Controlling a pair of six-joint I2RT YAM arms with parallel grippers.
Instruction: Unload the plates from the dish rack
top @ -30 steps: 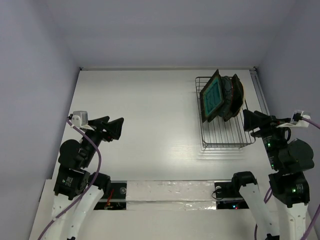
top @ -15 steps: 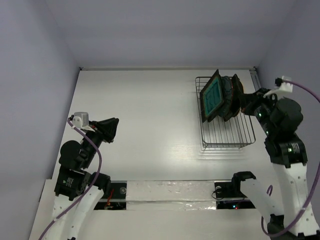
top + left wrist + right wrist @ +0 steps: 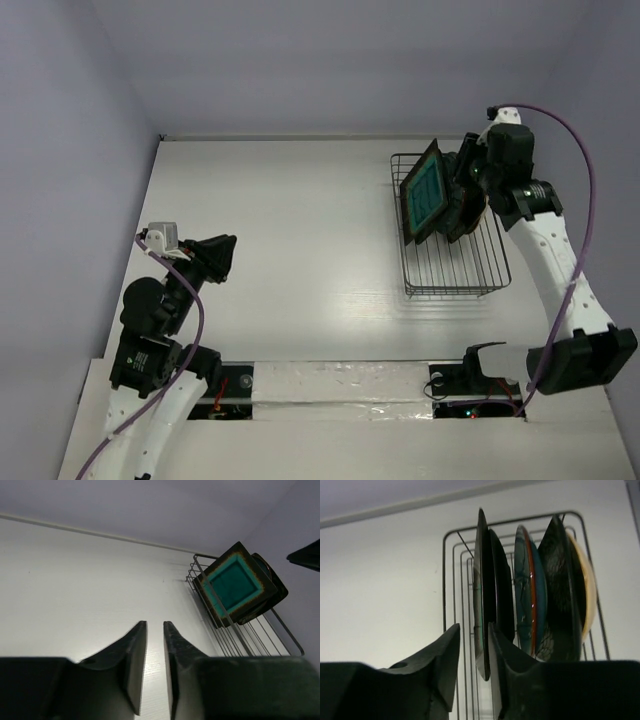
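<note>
The dish rack [image 3: 455, 272] stands at the table's right, with several plates on edge in it. A teal-faced square plate [image 3: 424, 192] stands at their left end. In the right wrist view they line up edge-on: that square plate [image 3: 481, 580], a dark one [image 3: 501, 580], a round teal one [image 3: 527, 585], a black patterned one [image 3: 560, 590] and a cream one [image 3: 590, 595]. My right gripper [image 3: 466, 182] hangs over the plates, slightly open [image 3: 474, 626] and empty, the square plate's edge showing beyond its gap. My left gripper [image 3: 226, 256] is far to the left, slightly open and empty.
The rack's wire rim [image 3: 280, 630] and near grid floor [image 3: 450, 262] hold no plates. Walls close in the table at the back, left and right. A foil-taped strip [image 3: 340, 385] runs along the near edge between the arm bases.
The right arm swung up from beside the rack's near right side to over the plates. The left gripper's fingers went from wide open to slightly open, and that arm barely moved.
</note>
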